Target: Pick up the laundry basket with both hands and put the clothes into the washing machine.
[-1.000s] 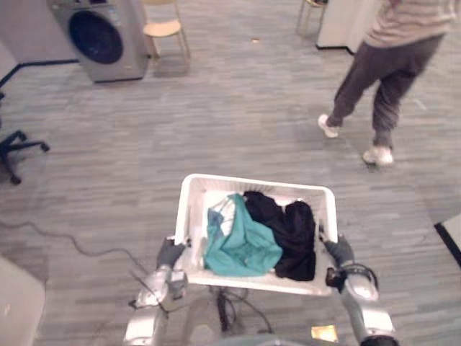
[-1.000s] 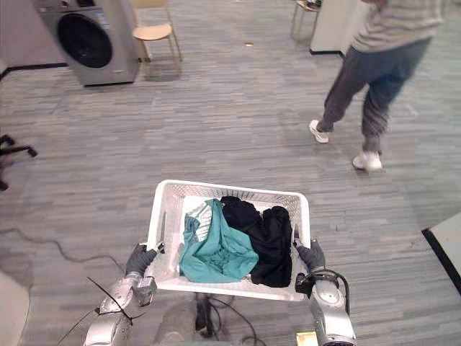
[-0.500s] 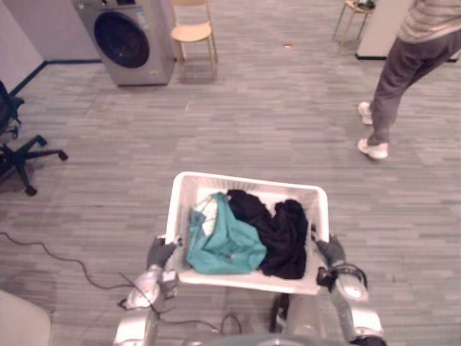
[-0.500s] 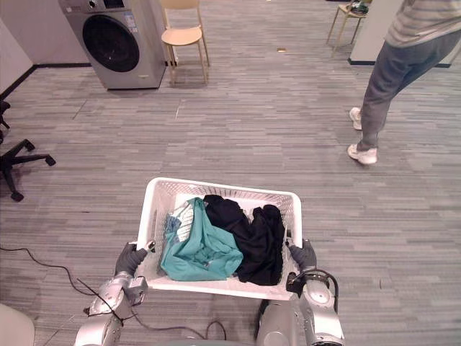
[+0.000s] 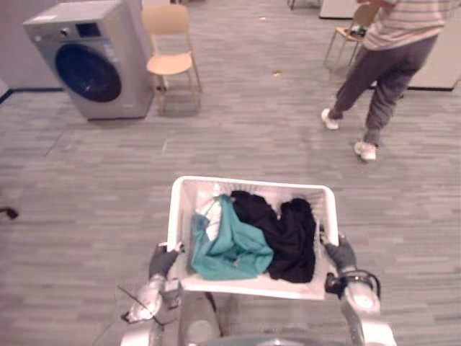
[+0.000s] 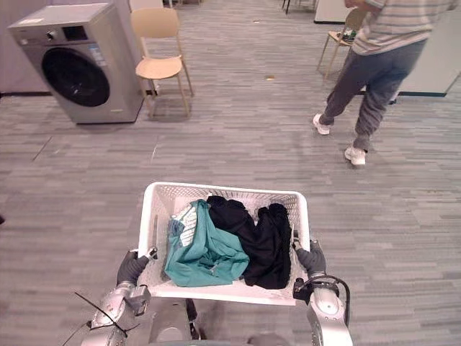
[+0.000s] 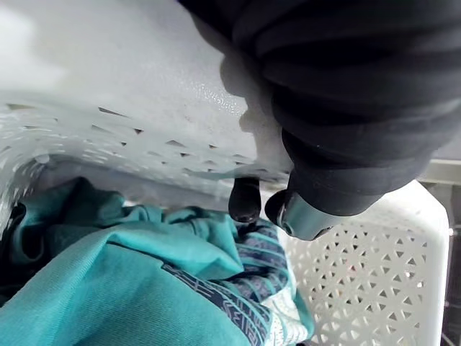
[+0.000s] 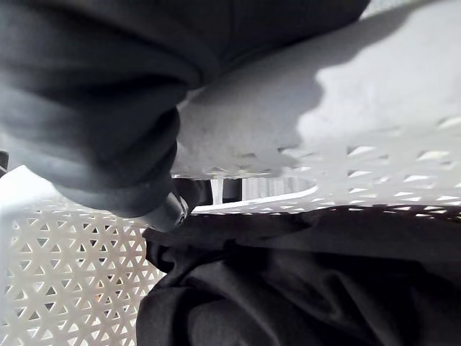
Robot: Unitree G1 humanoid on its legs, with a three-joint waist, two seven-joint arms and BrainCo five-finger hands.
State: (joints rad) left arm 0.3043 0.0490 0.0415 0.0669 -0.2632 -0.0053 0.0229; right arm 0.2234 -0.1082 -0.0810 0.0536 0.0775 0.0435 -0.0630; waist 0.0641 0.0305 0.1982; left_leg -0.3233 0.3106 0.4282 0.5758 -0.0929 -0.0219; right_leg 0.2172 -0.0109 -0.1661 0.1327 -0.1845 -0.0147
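Observation:
A white lattice laundry basket (image 5: 252, 182) hangs in front of me, off the floor. Inside lie a teal garment (image 5: 230, 249) on the left side and a black garment (image 5: 288, 234) on the right side. My left hand (image 5: 162, 261) grips the basket's left rim, and in its wrist view the dark fingertips (image 7: 246, 200) curl over the edge above the teal garment (image 7: 108, 274). My right hand (image 5: 340, 254) holds the right rim, close to the black garment (image 8: 288, 281). The grey washing machine (image 5: 90, 65), with a dark round door, stands far off at the upper left.
A light wooden chair (image 5: 169, 58) stands just right of the washing machine. A person (image 5: 389, 65) in dark trousers and white shoes walks at the upper right, near another chair (image 5: 353, 29). Grey plank floor lies between the basket and the machine.
The whole view has shifted as I move; the washing machine now shows larger and nearer. The person has taken a step. Both hands keep their hold on the basket.

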